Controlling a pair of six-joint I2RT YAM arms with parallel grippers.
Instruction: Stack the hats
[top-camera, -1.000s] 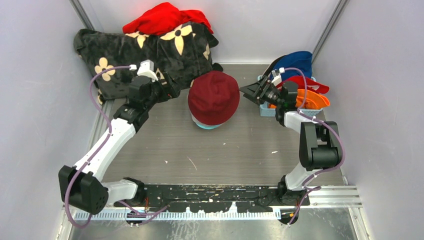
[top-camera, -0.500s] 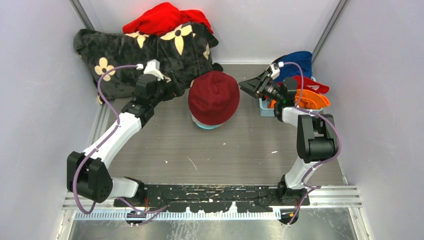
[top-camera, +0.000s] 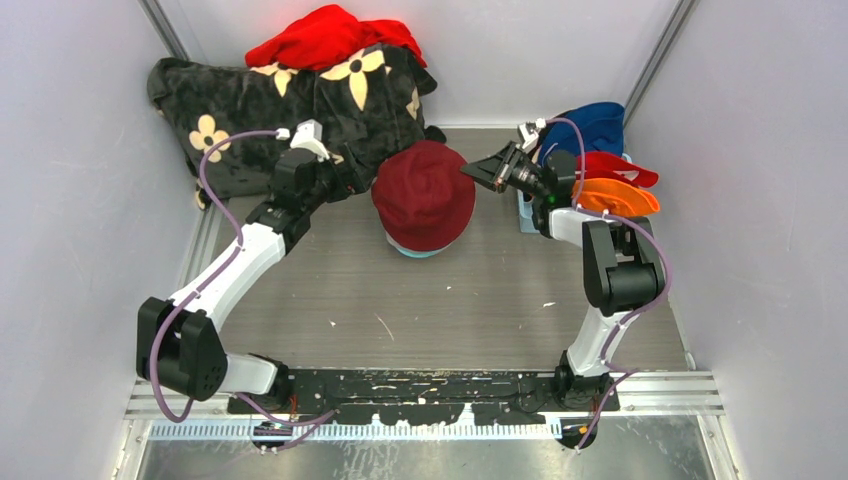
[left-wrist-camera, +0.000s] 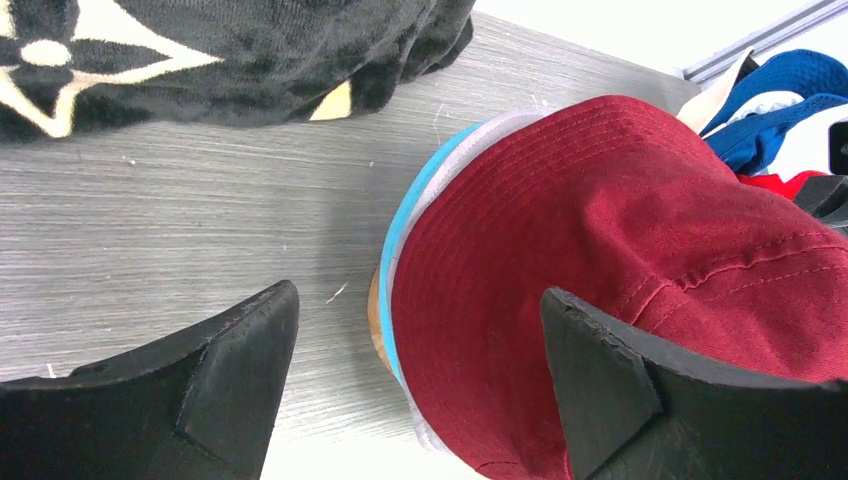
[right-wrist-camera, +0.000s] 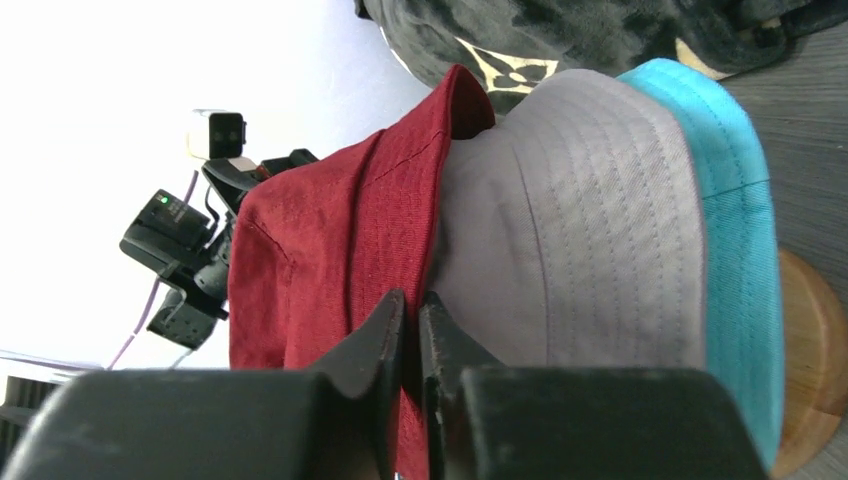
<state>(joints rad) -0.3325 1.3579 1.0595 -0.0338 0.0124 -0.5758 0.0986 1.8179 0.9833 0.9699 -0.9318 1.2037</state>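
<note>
A maroon hat (top-camera: 425, 195) tops a stack at the table's middle, over a grey hat (right-wrist-camera: 590, 230) and a teal hat (right-wrist-camera: 735, 230) on a round wooden stand (right-wrist-camera: 810, 340). My right gripper (top-camera: 472, 172) is at the stack's right edge, its jaws shut on the maroon hat's brim (right-wrist-camera: 400, 230), which is lifted off the grey hat. My left gripper (top-camera: 352, 180) hovers open at the stack's left side; the maroon hat's edge (left-wrist-camera: 520, 330) lies between its fingers without touching them. Royal blue (top-camera: 600, 128), red (top-camera: 615, 165) and orange (top-camera: 620, 197) hats lie heaped at the right.
A black blanket with cream flower marks (top-camera: 250, 110) fills the back left, with a bright red cloth heap (top-camera: 325, 38) on it. A light blue basket (top-camera: 528, 215) sits under the heap of hats at the right. Grey walls close in on both sides.
My right gripper has moved slightly left from beside the stack's right edge and closed on the maroon brim. The left arm shifted slightly and stayed open.
</note>
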